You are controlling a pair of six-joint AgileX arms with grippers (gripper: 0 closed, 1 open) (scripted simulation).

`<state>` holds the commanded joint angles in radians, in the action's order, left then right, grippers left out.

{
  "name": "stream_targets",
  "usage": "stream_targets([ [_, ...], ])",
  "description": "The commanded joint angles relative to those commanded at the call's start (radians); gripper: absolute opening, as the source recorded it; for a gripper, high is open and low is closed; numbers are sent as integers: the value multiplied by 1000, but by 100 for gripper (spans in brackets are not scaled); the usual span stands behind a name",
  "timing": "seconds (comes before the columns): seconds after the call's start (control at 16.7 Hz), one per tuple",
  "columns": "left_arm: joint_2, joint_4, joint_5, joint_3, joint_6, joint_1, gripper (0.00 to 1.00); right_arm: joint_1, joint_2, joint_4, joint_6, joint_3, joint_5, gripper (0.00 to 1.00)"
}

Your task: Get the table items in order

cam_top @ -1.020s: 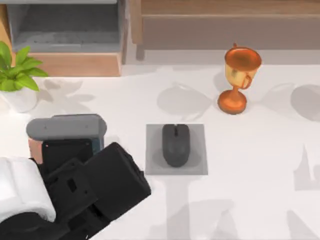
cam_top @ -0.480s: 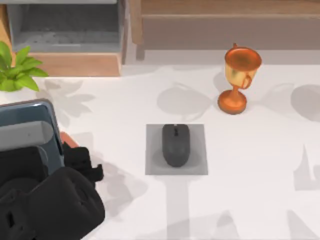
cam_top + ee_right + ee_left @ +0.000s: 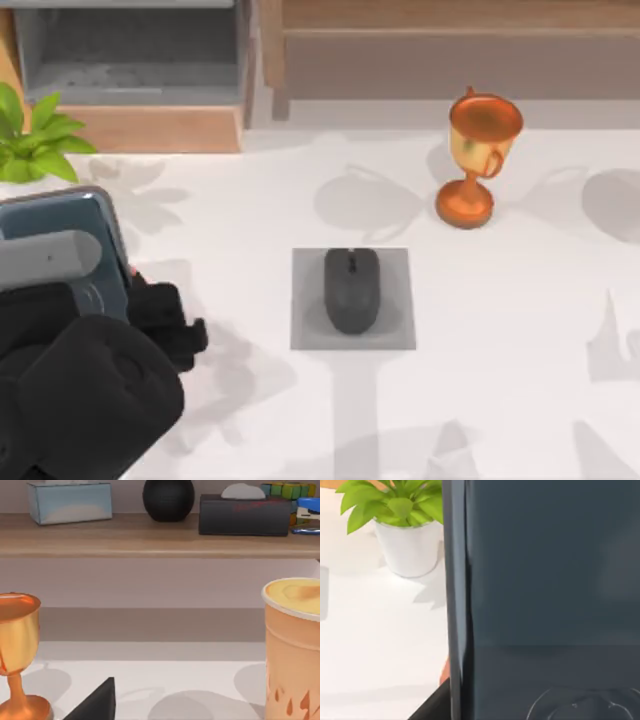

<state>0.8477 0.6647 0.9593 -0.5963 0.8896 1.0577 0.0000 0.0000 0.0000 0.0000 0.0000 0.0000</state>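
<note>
White worktop below a wooden shelf: mouse (image 3: 351, 290) lies on the grey pad (image 3: 399, 330), trophy (image 3: 478, 160) upper right. At left edge, my left gripper (image 3: 120, 300) grips the smartphone (image 3: 62, 215); lower it squarely, upright, onto its stand.

The top view looks down at a slant on the table (image 3: 520, 330), the left wrist view sits hard against the phone (image 3: 550, 580) at the table's left, facing the plant (image 3: 402, 510), and the right wrist view looks low across the table toward the far shelf (image 3: 150, 535), sharing the trophy (image 3: 17, 650) with the top view.
</note>
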Motion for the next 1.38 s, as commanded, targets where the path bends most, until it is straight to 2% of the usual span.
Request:
stream_targets([
  [0.54,66,-312,-88,103,-237,-197,0,0,0,0,0,0,0,100],
  [0.9,90,-346,-102,107,-256,-219,0,0,0,0,0,0,0,100],
  [1.38,90,-346,-102,107,-256,-219,60,0,0,0,0,0,0,100],
])
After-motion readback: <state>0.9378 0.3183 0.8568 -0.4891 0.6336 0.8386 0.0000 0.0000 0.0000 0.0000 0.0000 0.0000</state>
